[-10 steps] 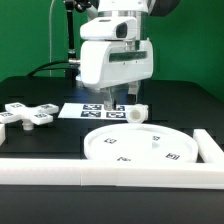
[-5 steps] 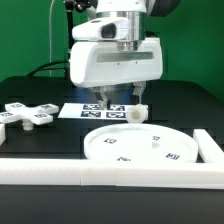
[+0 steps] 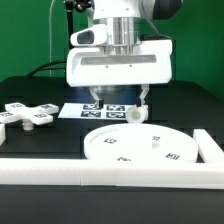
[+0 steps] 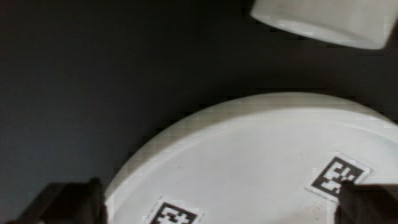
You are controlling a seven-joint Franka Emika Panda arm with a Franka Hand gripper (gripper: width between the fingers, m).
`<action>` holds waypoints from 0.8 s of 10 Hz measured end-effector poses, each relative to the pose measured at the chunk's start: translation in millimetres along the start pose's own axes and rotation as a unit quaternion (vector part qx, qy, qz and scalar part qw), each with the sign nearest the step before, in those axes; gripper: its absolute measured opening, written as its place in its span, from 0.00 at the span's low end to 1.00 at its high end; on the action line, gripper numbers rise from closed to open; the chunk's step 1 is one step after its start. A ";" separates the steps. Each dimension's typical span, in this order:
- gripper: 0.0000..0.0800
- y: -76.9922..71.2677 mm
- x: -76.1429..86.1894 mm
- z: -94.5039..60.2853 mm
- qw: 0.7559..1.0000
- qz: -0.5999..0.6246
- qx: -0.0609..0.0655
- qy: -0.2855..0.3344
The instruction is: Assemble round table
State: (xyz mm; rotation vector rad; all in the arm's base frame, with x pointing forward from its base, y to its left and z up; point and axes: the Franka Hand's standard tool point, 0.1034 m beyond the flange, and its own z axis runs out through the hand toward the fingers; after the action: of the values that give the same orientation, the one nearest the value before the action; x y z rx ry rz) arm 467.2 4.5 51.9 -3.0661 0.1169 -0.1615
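Observation:
The large rimmed white disc (image 3: 140, 146) lies flat on the black table, markers up; it also fills the lower right of the wrist view (image 4: 267, 160). The short cylindrical post (image 3: 136, 113) lies just behind the disc and shows in the wrist view (image 4: 329, 20). The cross-shaped piece (image 3: 25, 115) lies at the exterior view's left. My gripper (image 3: 119, 100) hangs open and empty above the disc's far edge, with the post beside one fingertip. In the wrist view the gripper (image 4: 222, 205) has its dark fingers (image 4: 71, 205) spread wide over the disc's rim.
The marker board (image 3: 100, 110) lies flat behind the disc, beyond the gripper. A long white rail (image 3: 110, 178) runs along the front, and a shorter rail (image 3: 208, 145) stands at the exterior view's right of the disc.
The hand has turned about its vertical axis until it is broadside to the exterior camera, and it has shifted slightly. The parts have not moved.

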 end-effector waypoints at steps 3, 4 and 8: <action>0.81 -0.4 -3.3 1.1 0.991 0.137 0.007 -0.004; 0.81 1.3 -8.1 2.8 0.979 0.204 0.010 -0.013; 0.81 -4.4 -24.7 8.9 0.954 0.296 0.015 -0.039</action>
State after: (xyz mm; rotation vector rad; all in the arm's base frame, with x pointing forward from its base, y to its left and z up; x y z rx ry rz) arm 444.0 11.4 40.9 -2.8421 0.9947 -0.0052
